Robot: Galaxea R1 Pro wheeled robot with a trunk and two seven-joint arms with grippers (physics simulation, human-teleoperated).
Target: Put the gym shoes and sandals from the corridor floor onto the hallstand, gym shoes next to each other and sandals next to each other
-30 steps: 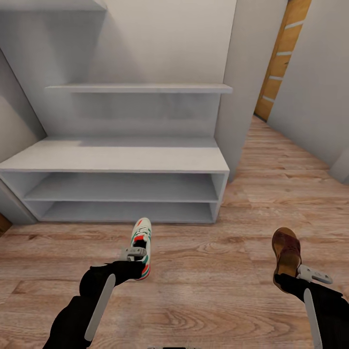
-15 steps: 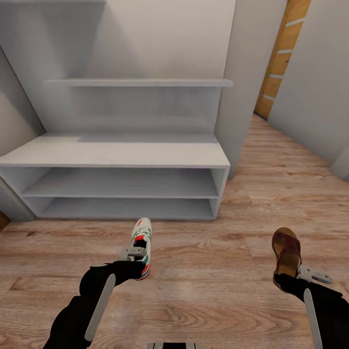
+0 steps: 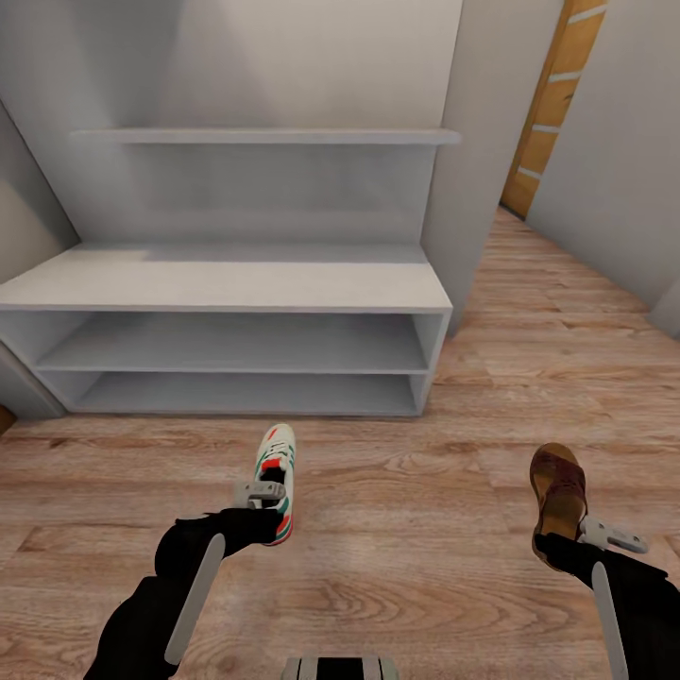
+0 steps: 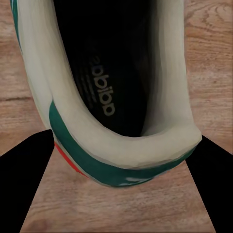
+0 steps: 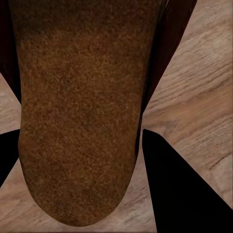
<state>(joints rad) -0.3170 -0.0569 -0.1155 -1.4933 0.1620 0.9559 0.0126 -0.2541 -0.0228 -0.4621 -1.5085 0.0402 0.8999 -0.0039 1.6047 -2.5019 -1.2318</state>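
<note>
Both arms face the shoe rack (image 3: 227, 288), each carrying one shoe by its heel toward it — left gripper (image 3: 267, 510) clamps a sneaker (image 3: 278, 472), right gripper (image 3: 567, 538) a sandal (image 3: 557, 486).

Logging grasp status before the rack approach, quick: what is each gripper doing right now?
Left gripper: shut on the gym shoe, at its heel.
Right gripper: shut on the sandal, at its heel end.
</note>
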